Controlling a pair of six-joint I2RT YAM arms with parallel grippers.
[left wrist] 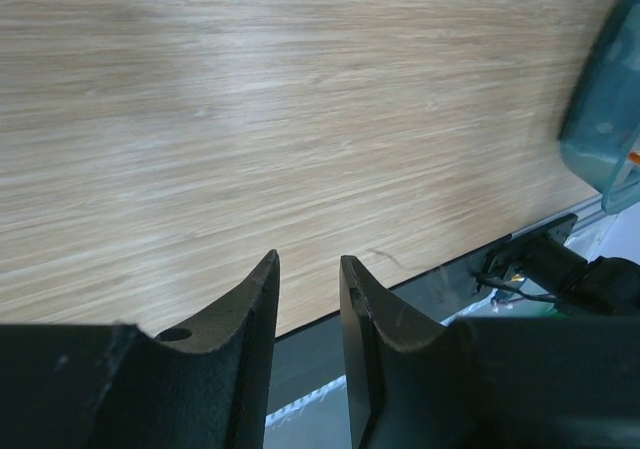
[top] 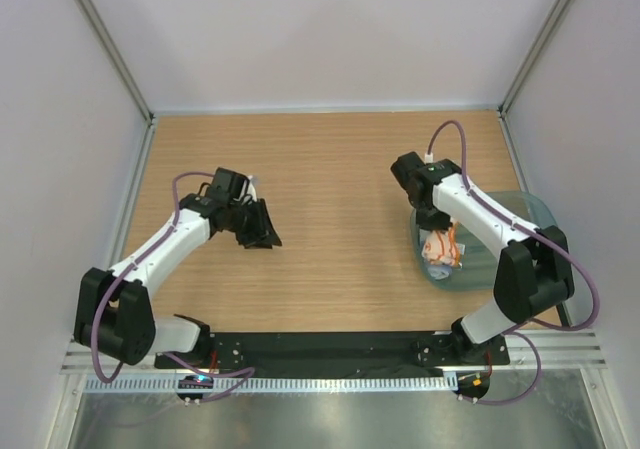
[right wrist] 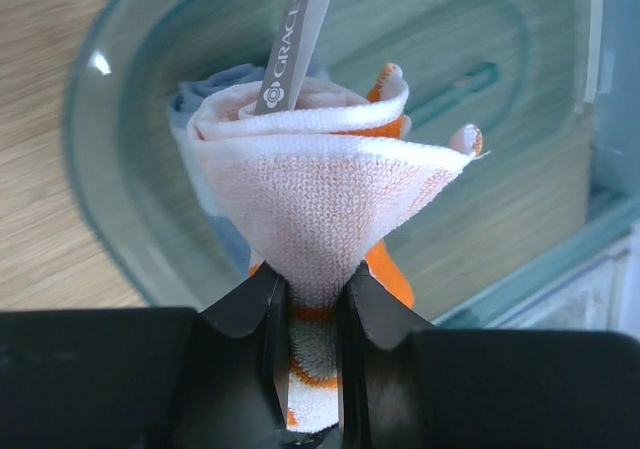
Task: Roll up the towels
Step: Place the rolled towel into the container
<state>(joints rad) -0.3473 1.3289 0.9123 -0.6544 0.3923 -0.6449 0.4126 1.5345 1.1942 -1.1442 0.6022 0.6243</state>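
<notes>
White-orange terry towel (right wrist: pixel 325 204), centre frame, pinched by R gripper (right wrist: pixel 310 294) over translucent teal plastic tray (right wrist: pixel 110 219); firm grip advised. L gripper (left wrist: pixel 308 274) slightly parted, empty.

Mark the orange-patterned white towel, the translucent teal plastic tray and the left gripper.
orange-patterned white towel (right wrist: pixel 325 204): right wrist view, white front fold.
translucent teal plastic tray (right wrist: pixel 110 209): right wrist view, left wall.
left gripper (left wrist: pixel 308 269): left wrist view, between fingertips.
</notes>
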